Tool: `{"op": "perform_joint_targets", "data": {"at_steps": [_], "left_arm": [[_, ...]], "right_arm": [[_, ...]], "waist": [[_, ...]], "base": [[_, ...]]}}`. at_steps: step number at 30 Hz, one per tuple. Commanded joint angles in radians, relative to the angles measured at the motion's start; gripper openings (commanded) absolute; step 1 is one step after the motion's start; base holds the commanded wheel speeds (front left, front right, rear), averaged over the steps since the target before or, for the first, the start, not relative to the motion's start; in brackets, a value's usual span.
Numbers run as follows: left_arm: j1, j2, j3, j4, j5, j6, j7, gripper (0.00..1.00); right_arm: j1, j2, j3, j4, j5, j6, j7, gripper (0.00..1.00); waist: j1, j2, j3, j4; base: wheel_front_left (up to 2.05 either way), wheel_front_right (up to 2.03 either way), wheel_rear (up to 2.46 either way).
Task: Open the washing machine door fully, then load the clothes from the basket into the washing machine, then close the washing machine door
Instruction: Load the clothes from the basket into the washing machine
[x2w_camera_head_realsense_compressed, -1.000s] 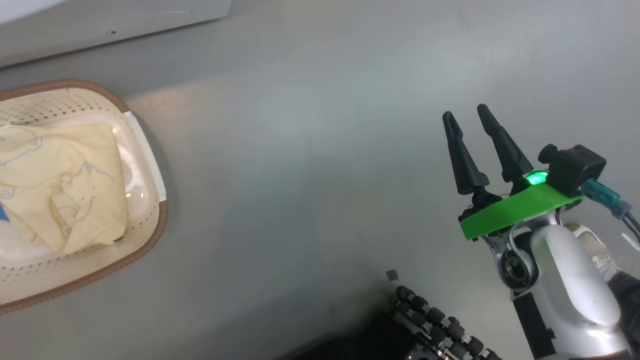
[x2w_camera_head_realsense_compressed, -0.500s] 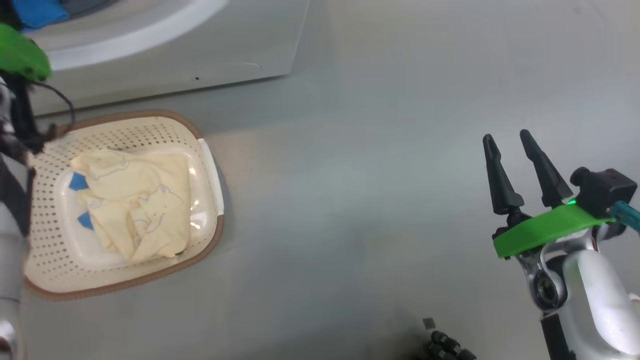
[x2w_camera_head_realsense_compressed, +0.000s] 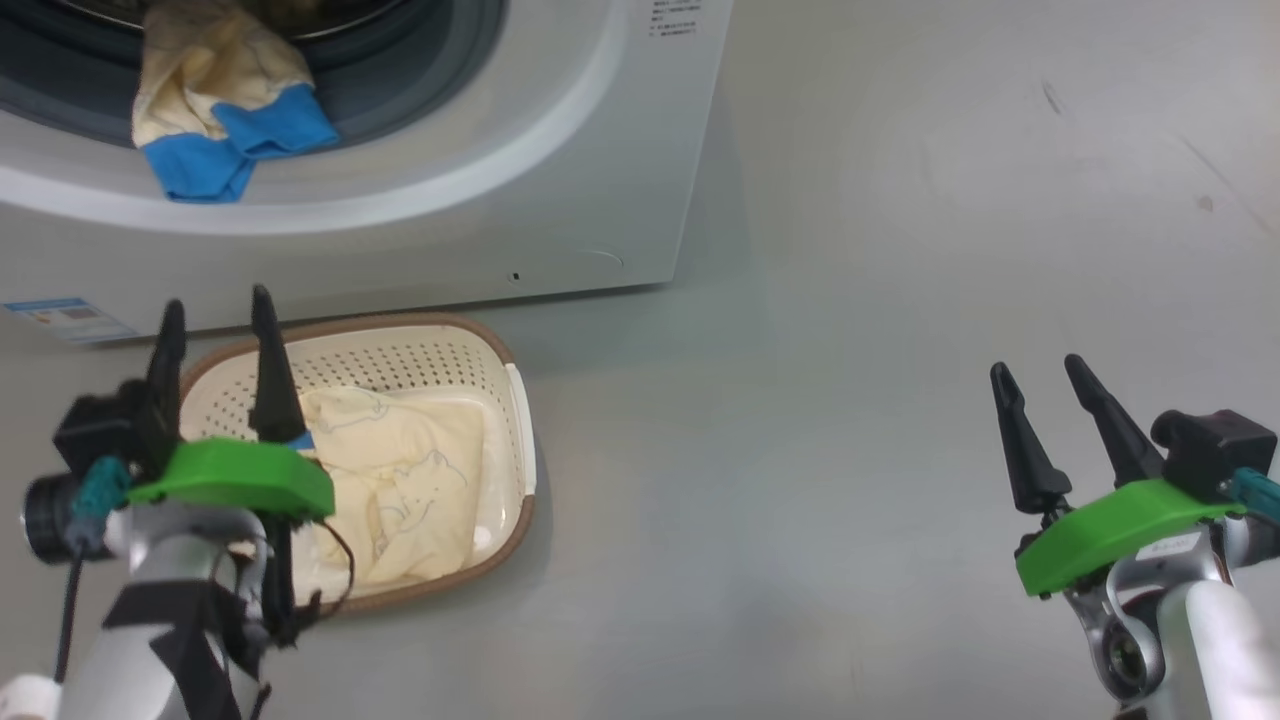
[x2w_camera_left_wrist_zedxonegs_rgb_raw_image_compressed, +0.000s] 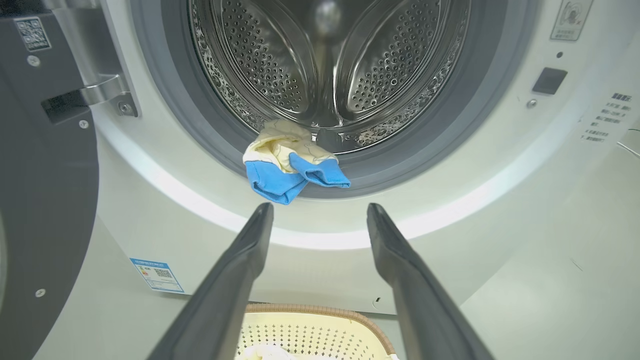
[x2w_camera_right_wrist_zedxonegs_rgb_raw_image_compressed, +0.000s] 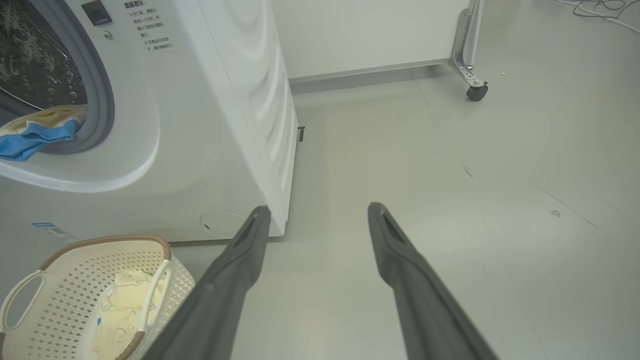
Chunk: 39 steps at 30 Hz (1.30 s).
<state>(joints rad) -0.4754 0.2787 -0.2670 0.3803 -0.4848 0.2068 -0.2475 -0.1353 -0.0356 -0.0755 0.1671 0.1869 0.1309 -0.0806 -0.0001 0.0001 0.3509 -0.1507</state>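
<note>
The white washing machine (x2w_camera_head_realsense_compressed: 560, 200) stands with its drum (x2w_camera_left_wrist_zedxonegs_rgb_raw_image_compressed: 330, 65) exposed. The washing machine door (x2w_camera_left_wrist_zedxonegs_rgb_raw_image_compressed: 45, 175) is swung out to the left, its dark inner side showing. One piece of the clothes (x2w_camera_head_realsense_compressed: 215, 110) (x2w_camera_left_wrist_zedxonegs_rgb_raw_image_compressed: 287, 162), cream with blue cuffs, hangs over the grey gasket. More of the clothes (x2w_camera_head_realsense_compressed: 400, 480) lie in the basket (x2w_camera_head_realsense_compressed: 400, 365) on the floor in front of the machine. My left gripper (x2w_camera_head_realsense_compressed: 217, 298) is open above the basket's left side, pointing at the drum opening. My right gripper (x2w_camera_head_realsense_compressed: 1037, 363) is open over bare floor far to the right.
A blue label sticker (x2w_camera_head_realsense_compressed: 65, 318) sits at the machine's lower left. Grey floor (x2w_camera_head_realsense_compressed: 850, 400) spreads to the right of the machine. Behind it stands a white panel with a metal leg on a caster (x2w_camera_right_wrist_zedxonegs_rgb_raw_image_compressed: 472, 90). Cables (x2w_camera_right_wrist_zedxonegs_rgb_raw_image_compressed: 600, 7) lie at the far right.
The head camera has swung toward the machine, bringing the drum opening and the hanging garment into view. My left gripper has come in over the basket. Both grippers have stayed open.
</note>
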Motion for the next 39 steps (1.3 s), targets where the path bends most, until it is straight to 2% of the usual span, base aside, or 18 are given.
{"op": "perform_joint_targets", "data": {"at_steps": [1,7,18,25,39], "left_arm": [[0.034,0.015,0.029,-0.070,0.007,0.017,-0.010,1.00],[0.209,0.014,0.025,-0.193,0.039,0.073,-0.013,1.00],[0.468,-0.005,0.015,-0.312,0.057,0.124,-0.014,1.00],[0.506,0.001,0.004,-0.331,0.057,0.131,-0.005,1.00],[0.483,-0.001,-0.012,-0.323,0.057,0.121,-0.003,1.00]], "right_arm": [[0.016,-0.015,0.010,-0.041,-0.015,0.000,0.013,1.00],[0.062,-0.015,0.006,-0.071,-0.044,0.000,0.053,1.00],[0.170,-0.015,0.005,-0.132,-0.069,0.000,0.128,1.00],[0.202,-0.015,0.009,-0.164,-0.070,0.000,0.157,1.00],[0.213,-0.015,0.010,-0.188,-0.068,0.000,0.164,1.00]], "waist": [[0.0001,-0.0001,-0.057,0.041],[0.0001,-0.0001,-0.141,0.067],[0.0001,-0.0001,-0.308,0.091],[0.0001,-0.0001,-0.341,0.103],[0.0001,-0.0001,-0.325,0.100]], "base": [[0.00,0.00,0.00],[0.00,0.00,0.00],[0.00,0.00,0.00],[0.00,0.00,0.00],[0.00,0.00,0.00]]}}
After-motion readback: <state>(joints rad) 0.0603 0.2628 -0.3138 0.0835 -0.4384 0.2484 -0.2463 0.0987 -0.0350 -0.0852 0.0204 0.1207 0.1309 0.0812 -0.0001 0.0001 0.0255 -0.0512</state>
